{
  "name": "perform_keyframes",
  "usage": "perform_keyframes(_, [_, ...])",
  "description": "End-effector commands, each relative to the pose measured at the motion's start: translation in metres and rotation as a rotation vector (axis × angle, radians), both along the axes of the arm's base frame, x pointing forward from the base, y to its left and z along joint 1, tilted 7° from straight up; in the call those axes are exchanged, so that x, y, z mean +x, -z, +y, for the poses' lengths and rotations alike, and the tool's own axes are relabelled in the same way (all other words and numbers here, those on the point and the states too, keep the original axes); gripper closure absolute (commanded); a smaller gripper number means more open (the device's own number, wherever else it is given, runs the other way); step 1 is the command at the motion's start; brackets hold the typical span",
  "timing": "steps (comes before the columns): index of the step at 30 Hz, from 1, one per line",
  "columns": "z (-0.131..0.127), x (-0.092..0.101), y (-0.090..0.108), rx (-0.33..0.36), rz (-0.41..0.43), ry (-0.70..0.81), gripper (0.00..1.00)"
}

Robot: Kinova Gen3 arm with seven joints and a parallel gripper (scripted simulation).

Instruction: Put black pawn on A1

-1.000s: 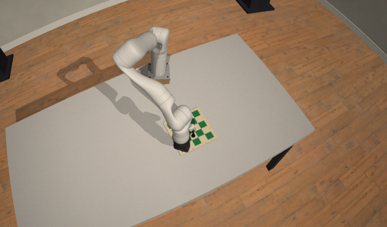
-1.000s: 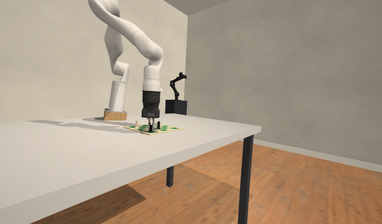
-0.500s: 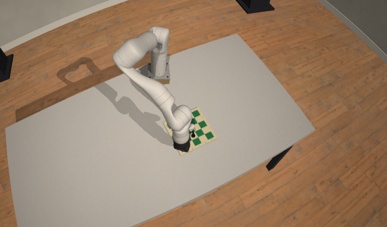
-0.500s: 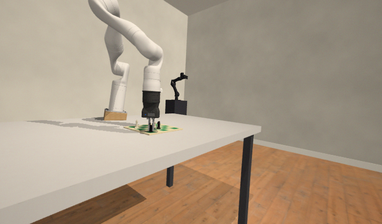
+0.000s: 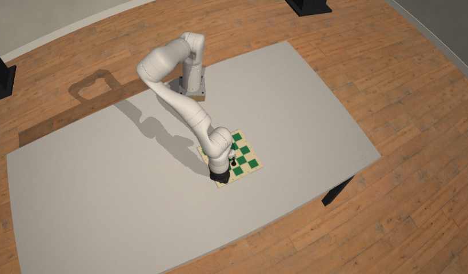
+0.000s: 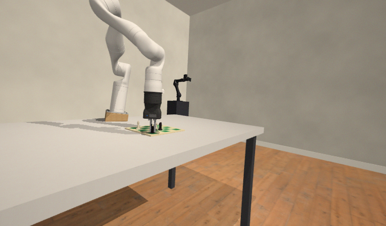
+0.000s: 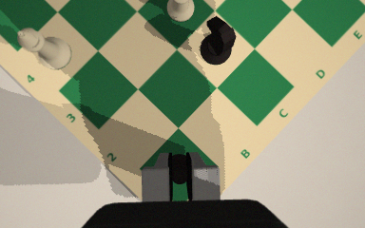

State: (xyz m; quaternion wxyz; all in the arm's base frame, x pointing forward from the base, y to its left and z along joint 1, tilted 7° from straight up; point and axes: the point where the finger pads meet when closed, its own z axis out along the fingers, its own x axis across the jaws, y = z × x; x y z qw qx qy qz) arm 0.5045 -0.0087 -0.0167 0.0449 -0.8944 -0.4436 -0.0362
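The green and cream chessboard [image 5: 231, 159] lies on the grey table. My gripper [image 7: 179, 169] is shut on the black pawn [image 7: 180, 168] and holds it upright, low over the green corner square A1. In the side view the gripper [image 6: 152, 127] reaches down to the board's near corner with the pawn [image 6: 152, 129] between the fingers. I cannot tell whether the pawn's base touches the board. In the overhead view the wrist hides the pawn.
A black knight-like piece [image 7: 217, 40] stands about on C2 and also shows in the side view [image 6: 160, 125]. A white pawn [image 7: 44, 45] stands near A4. Another white piece [image 7: 181, 9] is at the top edge. The arm's base [image 5: 192, 88] is at the table's back.
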Motion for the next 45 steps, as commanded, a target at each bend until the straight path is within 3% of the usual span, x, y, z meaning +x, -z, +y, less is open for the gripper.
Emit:
perform_keyframes(1, [0.0, 0.001, -0.001, 0.0, -0.002, 0.0, 1.0])
perform_keyframes(5, [0.0, 0.001, -0.001, 0.0, -0.002, 0.0, 1.0])
perform_keyframes(6, [0.0, 0.001, -0.001, 0.0, -0.002, 0.0, 0.86])
perform_keyframes(8, [0.0, 0.001, -0.001, 0.0, -0.002, 0.0, 0.86])
perform_keyframes(9, [0.0, 0.001, -0.001, 0.0, -0.002, 0.0, 0.73])
perform_keyframes(11, [0.0, 0.001, -0.001, 0.0, -0.002, 0.0, 0.73])
perform_keyframes(12, [0.0, 0.001, -0.001, 0.0, -0.002, 0.0, 0.59])
perform_keyframes(14, [0.0, 0.001, -0.001, 0.0, -0.002, 0.0, 0.59])
perform_keyframes(15, [0.0, 0.001, -0.001, 0.0, -0.002, 0.0, 0.46])
perform_keyframes(19, [0.0, 0.001, -0.001, 0.0, -0.002, 0.0, 0.46])
perform_keyframes(20, [0.0, 0.001, -0.001, 0.0, -0.002, 0.0, 0.32])
perform_keyframes(35, [-0.001, 0.001, -0.004, -0.001, -0.002, 0.0, 0.32])
perform_keyframes(45, [-0.005, -0.001, -0.047, -0.001, -0.002, 0.0, 0.32])
